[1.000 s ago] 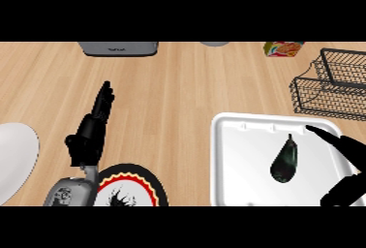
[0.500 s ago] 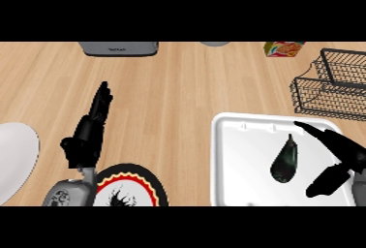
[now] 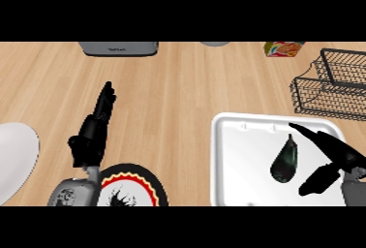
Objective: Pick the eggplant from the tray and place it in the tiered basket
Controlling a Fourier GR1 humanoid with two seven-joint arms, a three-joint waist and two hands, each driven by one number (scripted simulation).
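While the right hand sits spread over the white tray, fingers straight, thumb apart, not closed on anything, the eggplant lies on the tray just left of it, between finger and thumb. Left hand rests open on the counter, fingers straight, above a patterned plate; a white plate shows at far left. Wire basket stands beyond the tray. At the far edge: a grey appliance, a box.
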